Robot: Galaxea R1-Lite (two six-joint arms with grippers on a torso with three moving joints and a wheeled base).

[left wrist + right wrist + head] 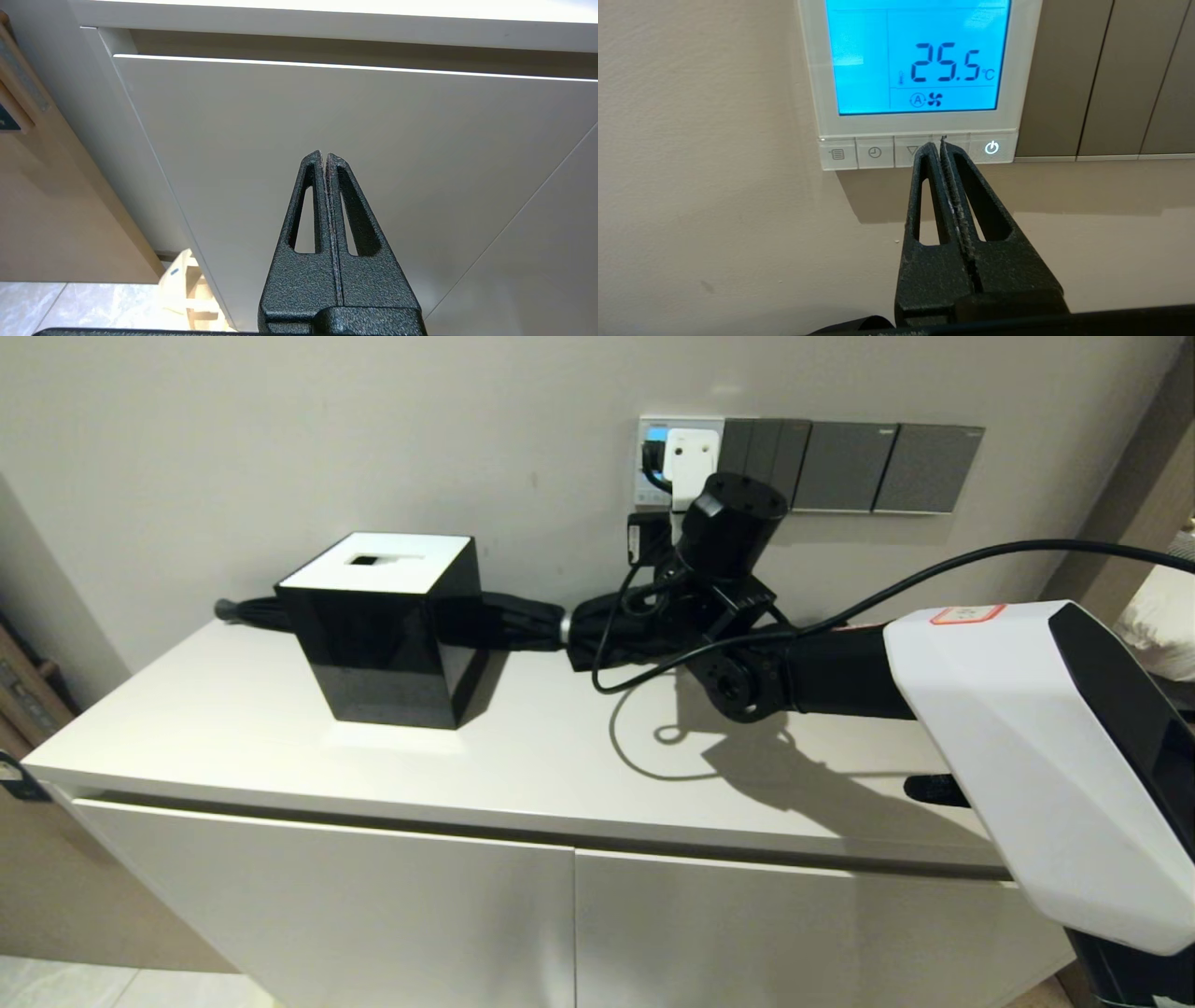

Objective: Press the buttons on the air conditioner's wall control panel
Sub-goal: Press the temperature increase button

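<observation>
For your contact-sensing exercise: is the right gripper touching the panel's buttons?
Cannot tell. In the right wrist view the shut right gripper overlaps the buttons of the panel, hiding any gap; the head view is blocked by the arm.

In the right wrist view the right gripper [941, 143] covers one of the buttons [875, 152] beside the down arrow, so its symbol cannot be read. The control panel [1029, 70] is cut off at the picture's edge. In the head view the wrist hides most of it.
</observation>
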